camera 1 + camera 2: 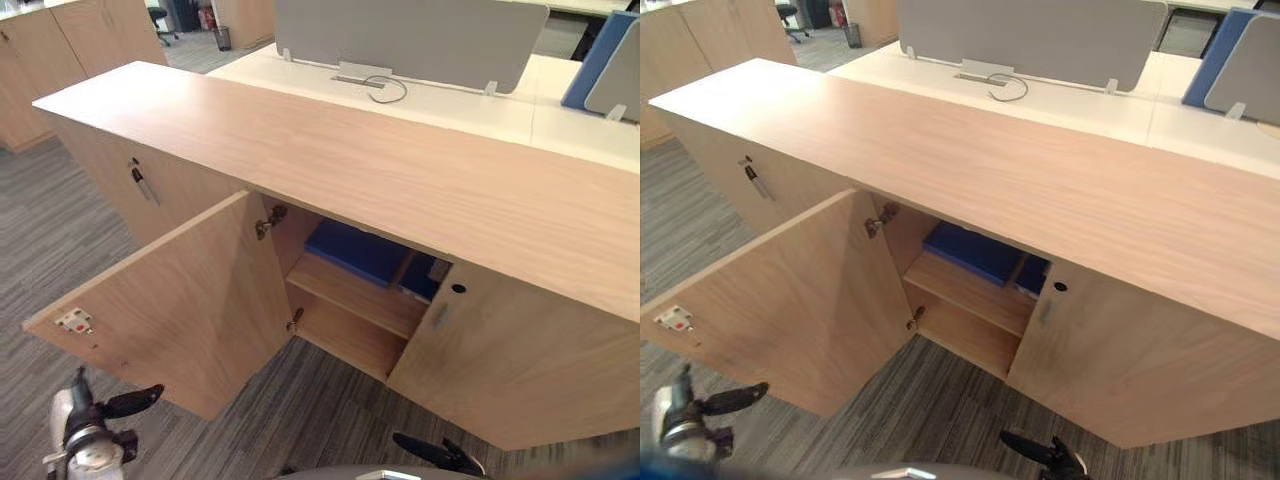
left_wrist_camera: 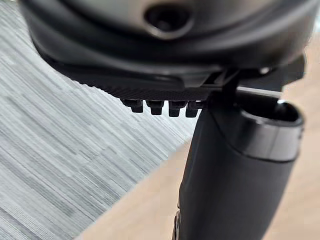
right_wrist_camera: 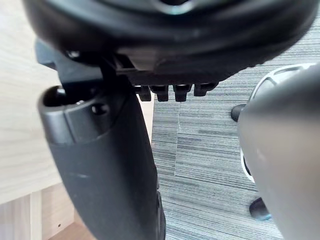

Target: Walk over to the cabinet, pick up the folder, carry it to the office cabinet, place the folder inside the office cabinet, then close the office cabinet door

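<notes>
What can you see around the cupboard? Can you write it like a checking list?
Surface: office cabinet top, bare pale wood.
Job's things: blue folder lies on the upper shelf inside the cabinet; left door stands wide open, not yet closed.
Clutter: nothing seen.
Hands: left hand and right hand hang low in front of the cabinet, fingers relaxed, holding nothing.
Cables: one looped cable on the white desk behind the cabinet.
Surroundings: grey carpet, a grey screen on the desk, more wooden cabinets at far left.
</notes>
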Tool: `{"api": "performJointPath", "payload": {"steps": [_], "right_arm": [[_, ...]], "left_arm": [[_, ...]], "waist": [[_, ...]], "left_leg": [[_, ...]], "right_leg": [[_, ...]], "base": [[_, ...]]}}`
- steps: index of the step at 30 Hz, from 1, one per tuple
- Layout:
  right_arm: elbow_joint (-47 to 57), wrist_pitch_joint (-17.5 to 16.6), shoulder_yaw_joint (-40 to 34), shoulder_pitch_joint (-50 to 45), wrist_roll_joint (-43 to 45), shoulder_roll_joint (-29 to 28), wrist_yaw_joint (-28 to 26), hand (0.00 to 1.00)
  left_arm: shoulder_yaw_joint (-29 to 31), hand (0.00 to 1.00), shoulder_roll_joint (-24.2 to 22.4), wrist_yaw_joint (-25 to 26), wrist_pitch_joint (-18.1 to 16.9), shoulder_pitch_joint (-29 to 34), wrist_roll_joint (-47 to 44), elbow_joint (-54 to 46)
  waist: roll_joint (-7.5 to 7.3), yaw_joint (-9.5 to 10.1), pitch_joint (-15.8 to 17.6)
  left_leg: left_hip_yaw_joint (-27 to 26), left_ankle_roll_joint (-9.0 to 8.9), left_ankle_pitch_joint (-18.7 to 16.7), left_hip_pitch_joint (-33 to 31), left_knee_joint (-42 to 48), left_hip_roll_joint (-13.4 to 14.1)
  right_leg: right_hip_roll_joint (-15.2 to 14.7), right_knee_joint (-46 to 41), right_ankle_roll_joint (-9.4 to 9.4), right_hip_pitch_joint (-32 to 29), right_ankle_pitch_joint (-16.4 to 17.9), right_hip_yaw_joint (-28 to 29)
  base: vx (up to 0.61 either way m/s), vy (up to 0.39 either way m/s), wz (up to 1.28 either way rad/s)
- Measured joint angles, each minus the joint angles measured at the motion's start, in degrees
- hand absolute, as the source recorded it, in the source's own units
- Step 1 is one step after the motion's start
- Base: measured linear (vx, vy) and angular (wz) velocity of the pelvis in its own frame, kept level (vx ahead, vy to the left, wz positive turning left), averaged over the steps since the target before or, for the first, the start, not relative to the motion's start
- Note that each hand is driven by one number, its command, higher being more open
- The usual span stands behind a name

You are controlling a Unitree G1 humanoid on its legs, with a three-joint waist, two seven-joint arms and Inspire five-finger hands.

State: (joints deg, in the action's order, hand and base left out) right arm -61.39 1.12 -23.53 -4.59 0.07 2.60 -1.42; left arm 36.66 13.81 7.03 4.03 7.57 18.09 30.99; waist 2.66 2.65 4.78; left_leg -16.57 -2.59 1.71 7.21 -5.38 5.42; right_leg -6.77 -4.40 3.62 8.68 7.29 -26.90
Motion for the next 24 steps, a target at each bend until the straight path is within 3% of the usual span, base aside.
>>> {"api": "performJointPath", "payload": {"steps": [3,12,24], "right_arm": [[0.6,0.2,0.0,-0.4,0.0,0.9,0.0,1.00],[0.5,0.4,1.2,-1.4,0.0,0.3,-0.5,1.00],[0.5,0.8,2.2,-1.3,-0.1,-0.4,-1.1,1.00]], "left_arm": [[-0.1,1.00,-0.2,0.2,0.6,0.1,0.7,-0.2],[-3.7,1.00,2.5,0.4,1.6,0.2,0.8,-2.7],[-4.2,1.00,3.2,-1.8,0.6,0.5,-1.5,-1.3]], "waist": [[0.88,0.06,0.3],[-1.22,1.45,-0.5],[-1.26,1.83,-0.9]], "left_leg": [[-0.1,-0.69,0.2,-0.1,0.0,0.8],[-0.2,-1.16,0.1,-0.2,0.0,0.4],[-0.7,-1.05,0.2,0.0,0.0,-0.5]], "right_leg": [[1.0,0.6,-0.14,0.1,0.0,0.3],[0.5,1.5,-0.26,0.5,-0.5,0.3],[0.0,2.3,0.08,0.6,-1.8,0.8]], "base": [[-0.02,-0.116,-0.07],[-0.01,-0.004,0.01],[-0.03,0.015,-0.02]]}}
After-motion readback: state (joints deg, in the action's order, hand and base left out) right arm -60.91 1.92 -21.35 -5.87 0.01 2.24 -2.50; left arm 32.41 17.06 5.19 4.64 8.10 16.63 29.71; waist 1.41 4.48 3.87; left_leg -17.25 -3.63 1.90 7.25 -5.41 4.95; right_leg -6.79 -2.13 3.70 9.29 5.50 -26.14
